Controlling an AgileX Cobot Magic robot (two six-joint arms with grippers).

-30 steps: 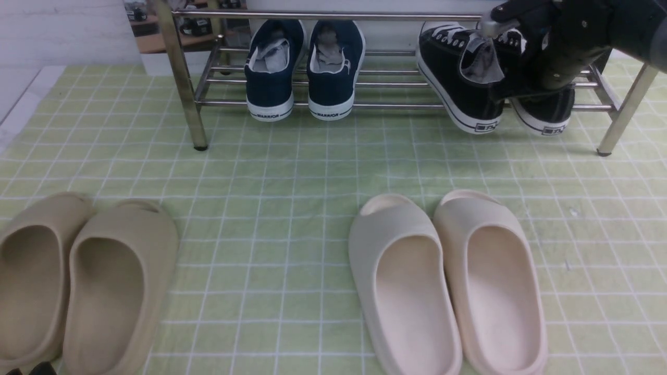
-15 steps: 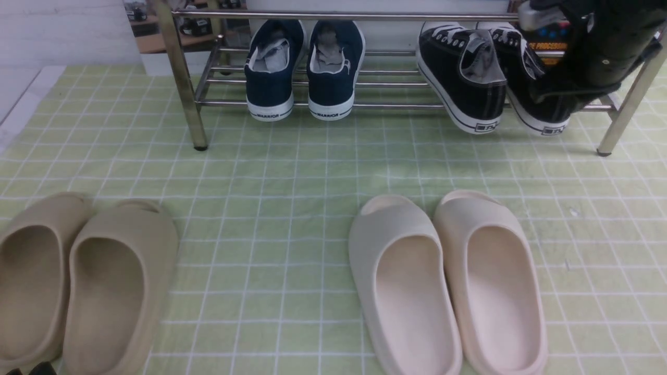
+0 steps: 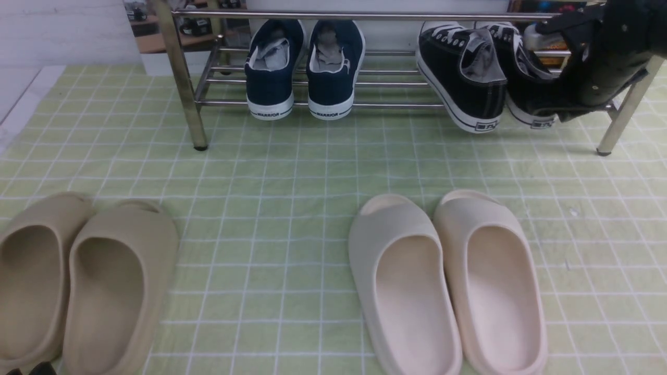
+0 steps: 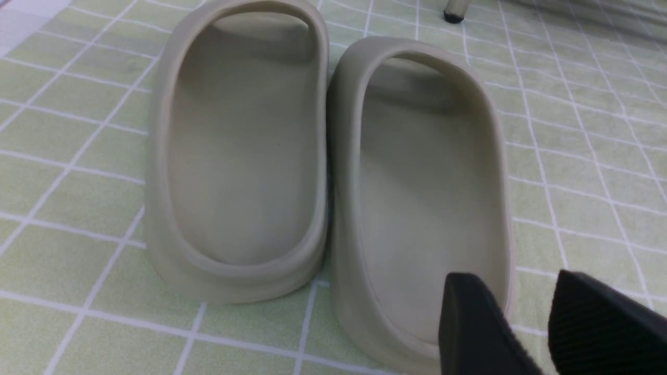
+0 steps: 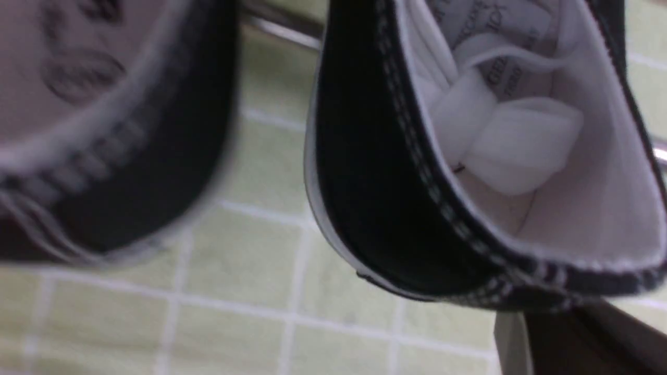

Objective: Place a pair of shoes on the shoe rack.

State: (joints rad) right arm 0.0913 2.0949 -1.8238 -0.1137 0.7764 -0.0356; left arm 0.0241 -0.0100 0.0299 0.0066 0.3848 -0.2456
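The shoe rack stands at the back of the green checked cloth. Both black canvas sneakers rest on its right end with their heels sticking out toward me: the left one lies free, and the right one has my shut right gripper against the outside of its heel. The right wrist view shows that heel and its pale lining up close at the gripper, with the other sneaker blurred beside it. My left gripper hangs open and empty just above the heel end of a tan slide.
Navy sneakers sit on the rack's left half. A tan pair of slides lies front left and a cream pair front centre-right on the cloth. The rack's legs stand at both ends.
My right arm has swung to the right and slightly down, and the right sneaker's heel has shifted a little to the left. The left sneaker and the left arm have stayed put.
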